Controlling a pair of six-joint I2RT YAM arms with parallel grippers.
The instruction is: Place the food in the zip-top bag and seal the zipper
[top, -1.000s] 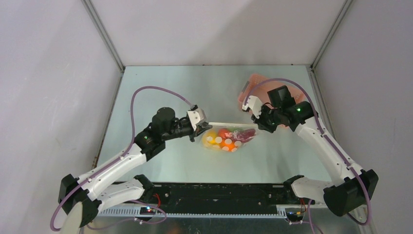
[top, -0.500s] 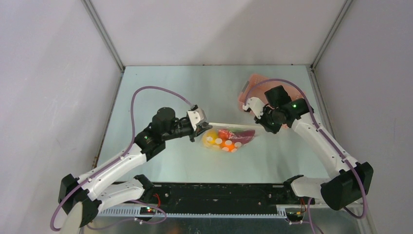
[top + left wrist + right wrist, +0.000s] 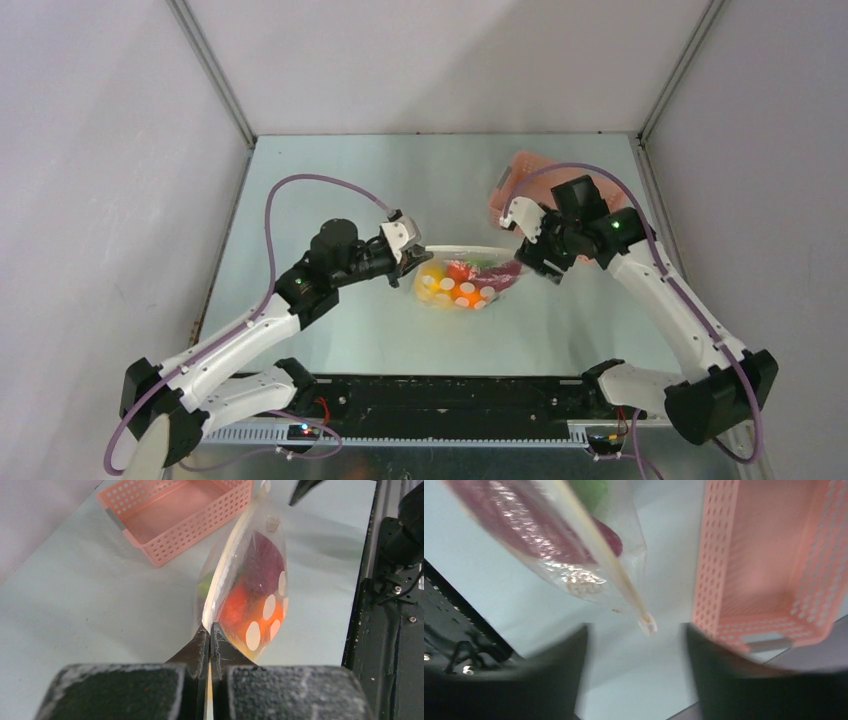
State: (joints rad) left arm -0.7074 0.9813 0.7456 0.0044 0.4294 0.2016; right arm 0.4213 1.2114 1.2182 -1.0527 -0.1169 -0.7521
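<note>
The zip-top bag (image 3: 462, 283) is clear with white dots and hangs at mid-table, its zipper (image 3: 465, 250) on top. Inside is the food: yellow (image 3: 433, 280), orange (image 3: 463, 291) and dark red (image 3: 503, 274) pieces. My left gripper (image 3: 413, 257) is shut on the zipper's left end; in the left wrist view its jaws pinch the pale zipper (image 3: 223, 577), with the orange food (image 3: 234, 611) behind the bag's film (image 3: 272, 540). My right gripper (image 3: 636, 645) is open just off the bag's right end. The zipper's tip (image 3: 647, 623) hangs free between its blurred fingers (image 3: 566, 672).
A pink lattice basket (image 3: 517, 180) stands at the back right, right behind the right gripper; its wall (image 3: 711, 555) is close beside the right finger. It also shows beyond the bag as the basket (image 3: 175, 510). The dark rail (image 3: 450, 395) runs along the near edge.
My right gripper has opened and let go of the bag's right end, and has drawn slightly away. The zipper now bows loosely. My left gripper keeps its hold.
</note>
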